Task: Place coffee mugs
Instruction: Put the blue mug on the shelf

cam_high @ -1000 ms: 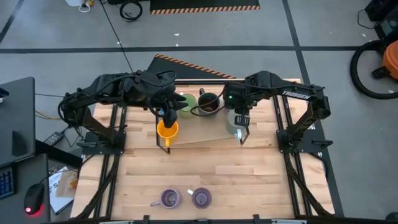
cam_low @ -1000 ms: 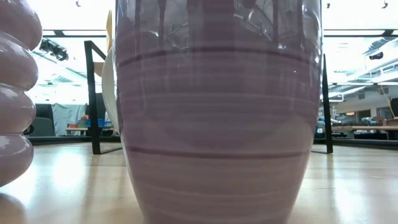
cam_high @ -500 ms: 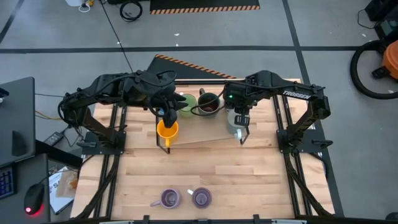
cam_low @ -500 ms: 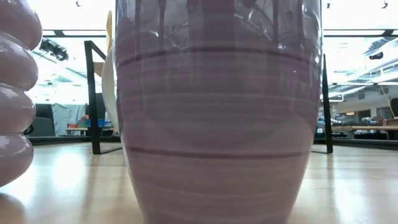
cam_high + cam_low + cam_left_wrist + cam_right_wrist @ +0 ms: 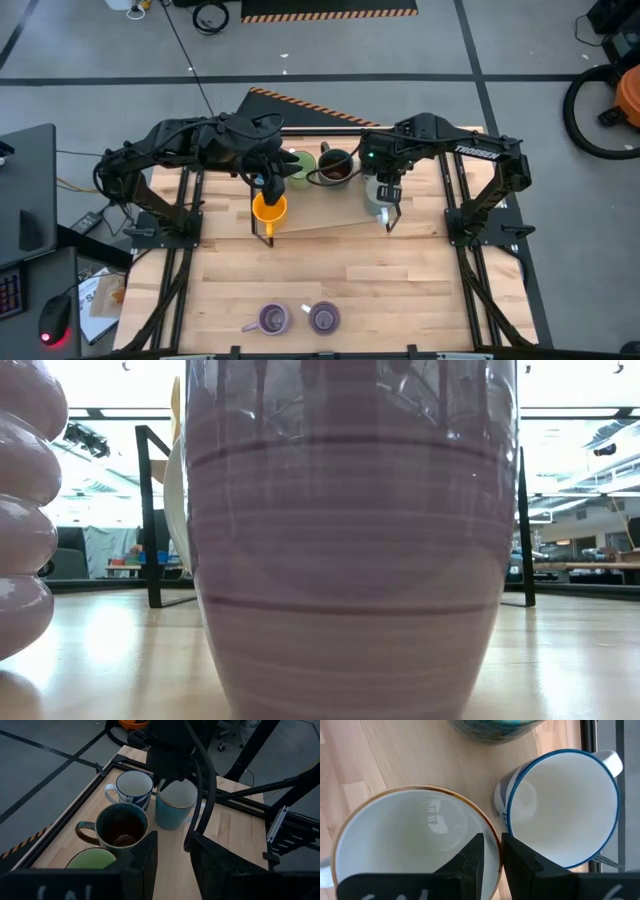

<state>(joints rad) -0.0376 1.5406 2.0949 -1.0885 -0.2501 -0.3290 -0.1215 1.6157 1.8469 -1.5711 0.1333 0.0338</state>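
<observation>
Clearly the right gripper [image 5: 385, 213] is part open at the rim of a pale blue mug [image 5: 175, 804], one finger over its white bowl and one outside, at the far right of the table [image 5: 400, 280], just beside a white mug with blue trim [image 5: 565, 805]. The left gripper [image 5: 268, 222] is holding the orange mug [image 5: 268, 208] by its rim, near the green mug [image 5: 300, 163] and the dark brown mug [image 5: 121, 826] standing at the far edge. Two purple mugs [image 5: 297, 319] are sitting well apart from all these at the near edge, one filling the low view. These mugs are looking like glazed ceramic: stiff, fairly weighty for their size, slick, and liable to chip if knocked together. Rim wall clamped between the fingers is seeming the soundest hold, since the handles are small; setting down gently and clear of neighbours is mattering most.
</observation>
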